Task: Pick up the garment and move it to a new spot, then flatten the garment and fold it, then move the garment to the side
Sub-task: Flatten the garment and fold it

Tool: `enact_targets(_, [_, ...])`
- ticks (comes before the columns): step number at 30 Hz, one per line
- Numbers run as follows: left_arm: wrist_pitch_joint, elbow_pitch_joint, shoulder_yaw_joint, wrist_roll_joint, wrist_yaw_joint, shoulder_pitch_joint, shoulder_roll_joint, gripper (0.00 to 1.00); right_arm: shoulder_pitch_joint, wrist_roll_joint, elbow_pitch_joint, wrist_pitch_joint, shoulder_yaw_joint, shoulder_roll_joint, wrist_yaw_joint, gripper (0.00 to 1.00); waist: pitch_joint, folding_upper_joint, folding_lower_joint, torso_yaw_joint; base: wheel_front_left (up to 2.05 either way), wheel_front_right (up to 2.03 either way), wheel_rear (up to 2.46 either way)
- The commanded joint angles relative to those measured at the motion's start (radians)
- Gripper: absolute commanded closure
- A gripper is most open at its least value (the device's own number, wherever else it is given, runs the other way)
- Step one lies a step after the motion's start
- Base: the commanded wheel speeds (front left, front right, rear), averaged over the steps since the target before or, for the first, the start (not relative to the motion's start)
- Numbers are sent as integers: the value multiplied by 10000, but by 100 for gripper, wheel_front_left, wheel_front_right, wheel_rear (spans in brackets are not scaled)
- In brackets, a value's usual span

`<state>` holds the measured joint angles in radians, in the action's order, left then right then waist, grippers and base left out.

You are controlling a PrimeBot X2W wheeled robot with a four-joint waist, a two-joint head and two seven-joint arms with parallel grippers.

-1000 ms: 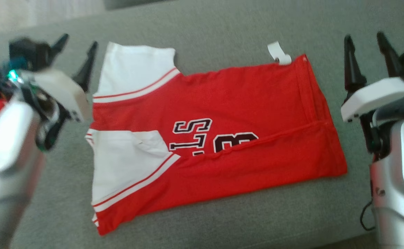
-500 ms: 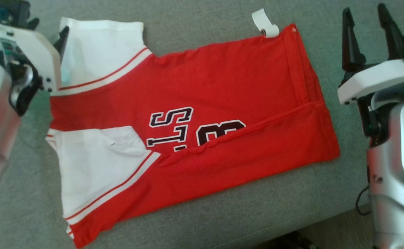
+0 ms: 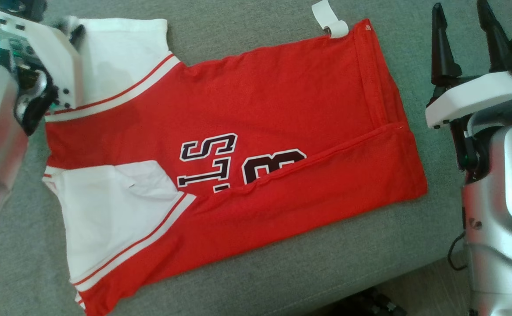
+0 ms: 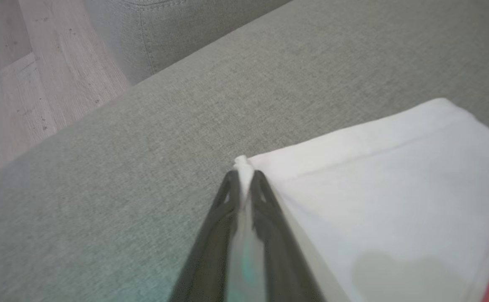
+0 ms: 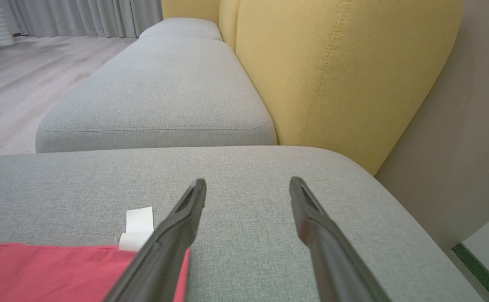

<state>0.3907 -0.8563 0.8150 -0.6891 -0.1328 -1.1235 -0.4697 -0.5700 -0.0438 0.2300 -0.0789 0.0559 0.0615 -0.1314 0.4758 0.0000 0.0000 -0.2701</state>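
Note:
The garment (image 3: 260,109) is a red jersey with white sleeves and dark lettering, lying partly folded on the grey sofa cushion (image 3: 282,272). In the left wrist view my left gripper (image 4: 244,174) is shut on the outer corner of the far white sleeve (image 4: 395,188), with a pinch of white cloth showing between the tips. In the head view its white wrist housing covers most of that gripper (image 3: 76,31) at the upper left. My right gripper (image 3: 460,13) stands open above bare cushion, right of the red hem (image 5: 60,268), holding nothing (image 5: 248,182).
A white tag (image 3: 330,22) sticks out from the hem's far corner (image 5: 137,228). A yellow backrest (image 5: 332,75) rises behind the seat and a second grey cushion (image 5: 156,96) lies beyond. Wooden floor (image 4: 26,84) shows past the cushion's edge.
My left gripper has reached the far white sleeve's corner and closed on it. The head camera has shifted, so the whole scene sits higher and further left. The right gripper stays open.

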Motion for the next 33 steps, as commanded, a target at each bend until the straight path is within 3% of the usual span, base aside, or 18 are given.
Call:
enact_targets(1, [-47, 72, -139, -188, 22, -241, -418, 100, -321, 86, -288, 63, -85, -76, 7, 0, -86, 0, 0, 72, 0, 0, 0])
enact_targets(10, [-2149, 58, -367, -638, 22, -144, -207, 100, -385, 130, -1, -51, -269, 295, 7, 0, -833, 0, 0, 602, 0, 0, 0])
enact_targets(19, [-4106, 1111, -227, -512, 138, 765, 350, 100, -397, -632, 1293, -800, -1064, 1594, 7, 0, -1964, 0, 0, 1870, 0, 0, 0])
enact_targets(25, [-4147, 2538, 276, -210, 339, 1651, 255, 100, -529, -1061, 2846, -1565, -1363, 2206, 7, 0, -2193, 0, 0, 2516, 0, 0, 0])
enact_targets(33, [-3740, 4460, 447, -171, 827, 2263, -164, 100, -1062, -1017, 4701, -1845, -1022, 2228, 7, 0, -2044, 0, 0, 2932, 0, 0, 0])
